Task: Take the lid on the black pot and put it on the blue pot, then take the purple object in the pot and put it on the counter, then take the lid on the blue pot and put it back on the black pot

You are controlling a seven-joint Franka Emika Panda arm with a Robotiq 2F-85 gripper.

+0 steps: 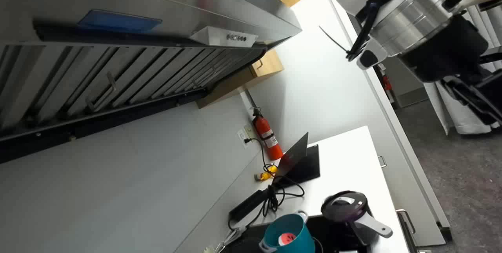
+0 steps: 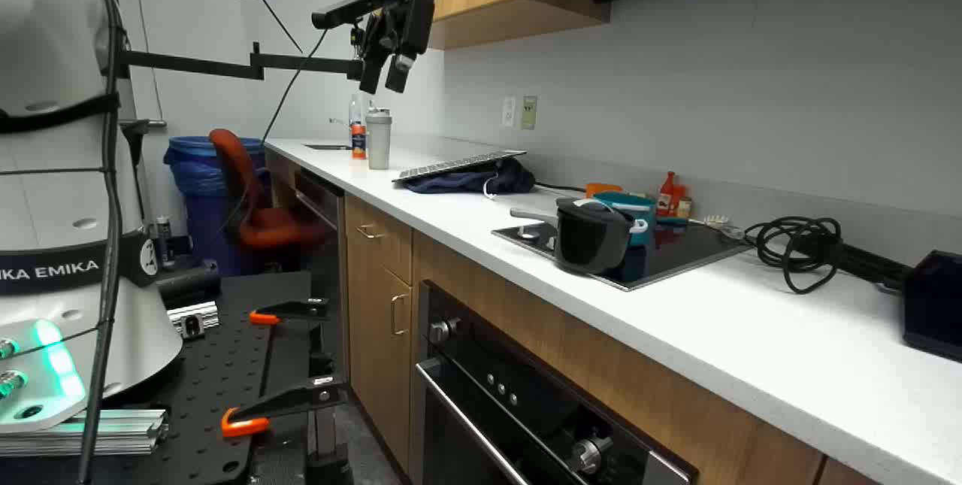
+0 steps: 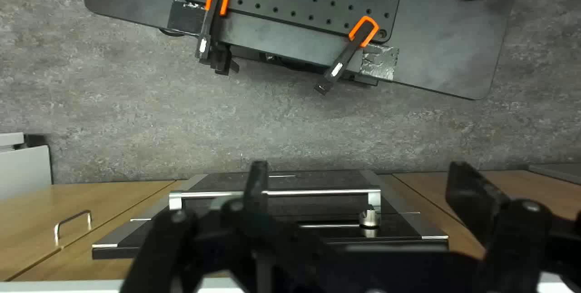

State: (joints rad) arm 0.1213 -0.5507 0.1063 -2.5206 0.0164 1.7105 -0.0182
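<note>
White counter: black cooktop bearing black pot, blue pot.

Lid on black pot, blue pot beside it with reddish thing inside, fire extinguisher beyond

The blue pot (behind the black pot) is partly hidden.

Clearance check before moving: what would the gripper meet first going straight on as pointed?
Probably the grey floor in front of the oven: the gripper points roughly down. The oven handle looks close to that line; depth is unclear.
</note>
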